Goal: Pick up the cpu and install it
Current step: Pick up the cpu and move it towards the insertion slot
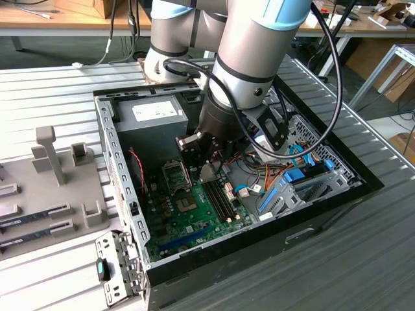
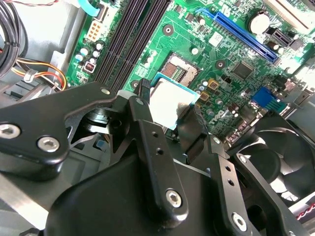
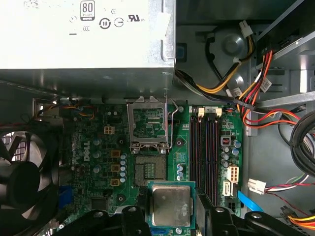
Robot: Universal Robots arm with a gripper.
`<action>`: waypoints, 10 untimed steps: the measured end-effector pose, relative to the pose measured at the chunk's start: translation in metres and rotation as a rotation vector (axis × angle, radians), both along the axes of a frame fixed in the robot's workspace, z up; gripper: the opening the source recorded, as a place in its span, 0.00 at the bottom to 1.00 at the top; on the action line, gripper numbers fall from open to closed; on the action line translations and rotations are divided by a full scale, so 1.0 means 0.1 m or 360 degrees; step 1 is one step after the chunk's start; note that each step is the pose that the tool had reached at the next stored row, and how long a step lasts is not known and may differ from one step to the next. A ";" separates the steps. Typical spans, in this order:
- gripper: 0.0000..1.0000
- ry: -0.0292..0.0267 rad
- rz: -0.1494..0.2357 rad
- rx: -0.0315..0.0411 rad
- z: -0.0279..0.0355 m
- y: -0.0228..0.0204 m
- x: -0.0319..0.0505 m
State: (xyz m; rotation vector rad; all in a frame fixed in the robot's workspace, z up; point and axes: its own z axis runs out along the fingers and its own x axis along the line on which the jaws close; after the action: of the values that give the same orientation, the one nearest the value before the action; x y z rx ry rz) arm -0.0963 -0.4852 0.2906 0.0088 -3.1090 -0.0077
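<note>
CPU (image 3: 171, 205) is what I have clenched in the tool (image 3: 172, 206) right now: in both wrist views its silver lid and thin green rim sit flat between the two black fingers (image 2: 143, 105), which pinch it by opposite edges so the underside stays free to meet the contacts. I judge that grip is the reason the chip is carried level rather than tilted. It hangs above the green motherboard (image 3: 98, 147) inside the open computer case (image 1: 123, 194), not yet seated. In the first wrist view the bare CPU socket (image 3: 151, 169) lies just past the chip toward 12 o'clock, and its metal load plate (image 3: 147, 123) is swung up beyond that, which I read as leaving the opening free for a straight drop. The memory slots (image 3: 206, 152) run alongside toward 2 o'clock of the chip, close enough that I would mind the fingers there. The power supply (image 3: 83, 34) sits at the far end of the case, and the black fan (image 3: 24, 182) is at about 9 o'clock. In the exterior view the arm reaches down into the middle of the case, which rests on the slatted metal surface (image 1: 58, 84).
</note>
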 end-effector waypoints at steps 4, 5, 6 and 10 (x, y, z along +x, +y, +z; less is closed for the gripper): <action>0.47 0.00000 0.0000 0.0000 -0.010 0.000 0.000; 0.47 0.00001 0.0000 0.0000 -0.013 0.000 0.000; 0.47 0.00000 0.0000 0.0000 -0.014 0.000 0.000; 0.47 0.00000 0.0000 0.0000 -0.024 0.000 0.000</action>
State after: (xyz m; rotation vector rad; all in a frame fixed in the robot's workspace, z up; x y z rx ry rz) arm -0.0963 -0.4852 0.2882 0.0088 -3.1090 -0.0076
